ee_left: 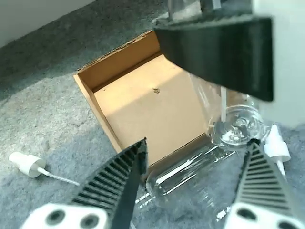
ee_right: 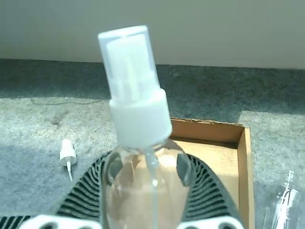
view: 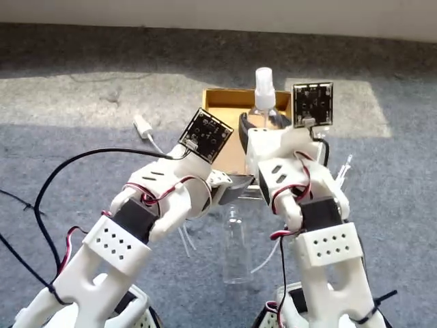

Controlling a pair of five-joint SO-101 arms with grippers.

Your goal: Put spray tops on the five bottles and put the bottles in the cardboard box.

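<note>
Two robot arms reach forward over a worktop with a grey, carpet-like cover. An open, shallow cardboard box (view: 222,130) lies flat ahead of them, its brown floor facing up.

The right end effector (ee_right: 145,167) is closed around the body of a clear bottle (ee_right: 138,200), one ribbed finger (ee_right: 83,200) pressed on each side. This bottle stands upright, long axis vertical. Its white spray top (ee_right: 138,105) is fitted under a clear cap and points straight up. In the high view the bottle (view: 265,113) is at the right side of the box. From the left wrist view its round base (ee_left: 236,129) sits by the box's near corner. Whether it rests on the box floor cannot be told.

The left end effector (ee_left: 197,144) is spread wide and holds nothing. It hangs well above the worktop, just short of the box's near wall.

A second clear bottle (view: 236,246) lies on its side between the two arms, on the near side of the box. It has no top. Its long axis runs toward the box, narrow neck end nearest the box.

A loose spray top (view: 142,125) lies on its side left of the box, well apart from it. Its thin tube trails toward the arms. Another loose spray top (ee_left: 276,149) lies just beside the held bottle.
</note>
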